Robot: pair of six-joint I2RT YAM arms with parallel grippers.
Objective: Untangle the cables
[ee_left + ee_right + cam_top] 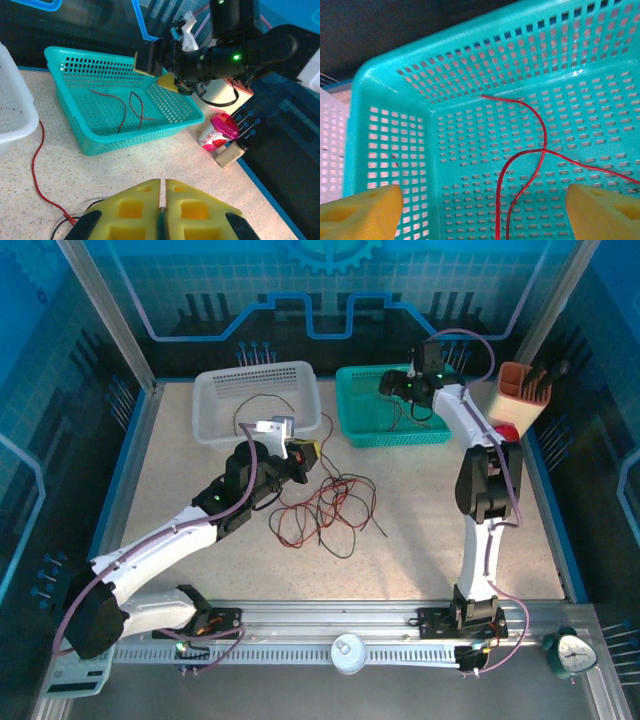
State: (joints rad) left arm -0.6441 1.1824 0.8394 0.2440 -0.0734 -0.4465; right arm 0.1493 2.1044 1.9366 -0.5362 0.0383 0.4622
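Main bundle of cables (325, 508): thin red and black wires in loose, overlapping loops and curls, tangled together, lying flat at mid-bench (420, 540). One black strand (265, 398) lies curved inside the white basket (215, 390). A red strand (33, 165) trails in a long curve across the bench just beside that basket. A separate red cable (540, 135) lies on the floor of the teal basket (390, 100). Its runs cross once; one wire or two, cannot tell.
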